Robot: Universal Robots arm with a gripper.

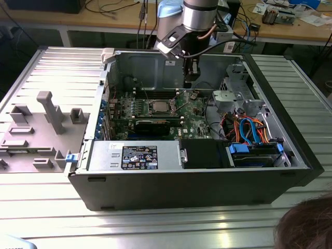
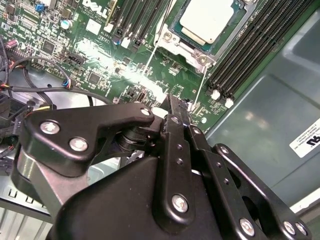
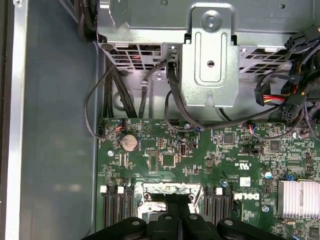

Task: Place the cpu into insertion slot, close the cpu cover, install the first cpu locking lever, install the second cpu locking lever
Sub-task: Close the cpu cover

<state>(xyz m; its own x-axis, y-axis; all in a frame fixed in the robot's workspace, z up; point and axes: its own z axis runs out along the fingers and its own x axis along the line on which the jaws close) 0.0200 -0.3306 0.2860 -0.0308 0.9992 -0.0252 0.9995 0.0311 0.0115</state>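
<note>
One arm [image 1: 194,15] reaches down into the open computer case [image 1: 181,192], and I watch it from far away. In the exterior view the case lies on its side on a metal table [image 1: 155,228]. The gripper [image 1: 191,77] hangs over the far part of the green board [image 1: 194,116]. The chip [image 1: 157,107] sits in its slot in the middle of the board, near the gripper and toward the exterior view's left of it. A long black card [image 1: 155,124] lies just on the near side of the chip. A grey tray [image 1: 31,135] rests on the table at the exterior view's left. A person's head [image 1: 306,228] shows at the near corner on the exterior view's right.

In the second wrist view the gripper [image 2: 175,101] has its two fingers pressed together, and I see nothing between them. The chip [image 2: 207,17] lies flat in its slot with its dull silver top up. A silver frame [image 2: 189,47] sits round it, and I cannot tell if this is the cover. Two thin rods [image 2: 149,62] run from the frame's corners toward the gripper. I cannot tell if they stand up or lie flat. The finger tips are between the rod ends, apart from the chip. Long black slots [image 2: 245,55] run beside the frame.

In the first wrist view the gripper [image 3: 172,202] is over the silver frame [image 3: 172,188]. Beyond it on the board I see a round battery [image 3: 130,142]. A metal bracket [image 3: 210,55] and black cables [image 3: 110,95] lie past the board's edge.
</note>
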